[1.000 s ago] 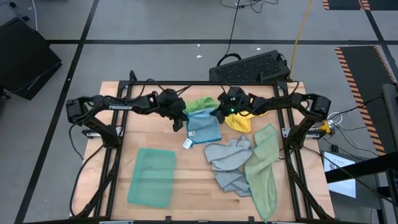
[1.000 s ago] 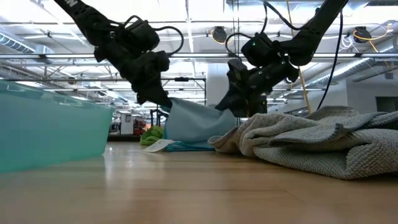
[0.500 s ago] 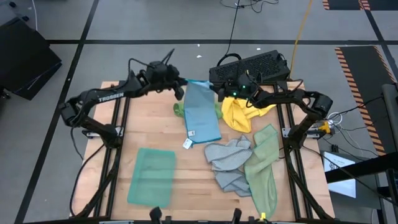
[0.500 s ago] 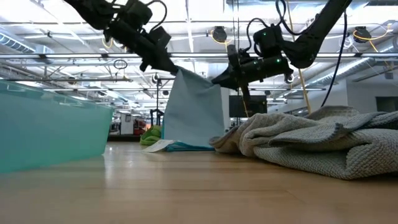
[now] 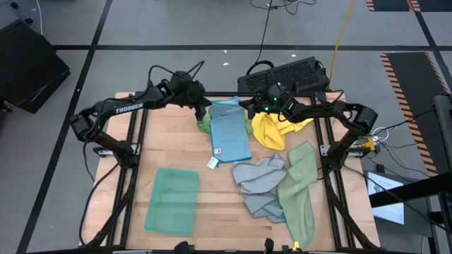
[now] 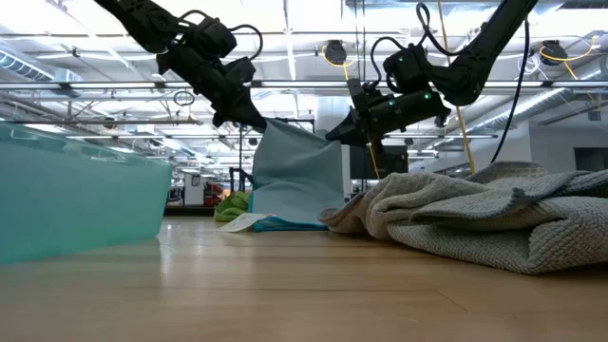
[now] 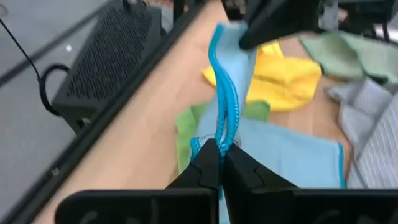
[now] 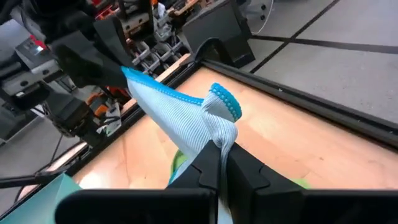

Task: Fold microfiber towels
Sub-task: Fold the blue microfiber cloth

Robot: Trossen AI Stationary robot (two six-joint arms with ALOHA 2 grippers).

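High view — light blue towel (image 5: 229, 129) top edge now lower, both grippers' fingers (image 7: 214, 168) still pinching its corners.

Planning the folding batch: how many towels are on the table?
5: blue held up, bright green under it, yellow beside, grey and sage right. More may hide underneath.

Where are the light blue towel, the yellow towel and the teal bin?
light blue towel (image 5: 230, 134), high view, middle of its flat part
yellow towel (image 5: 270, 132), high view, centre of the heap
teal bin (image 5: 172, 200), high view, middle of the bin
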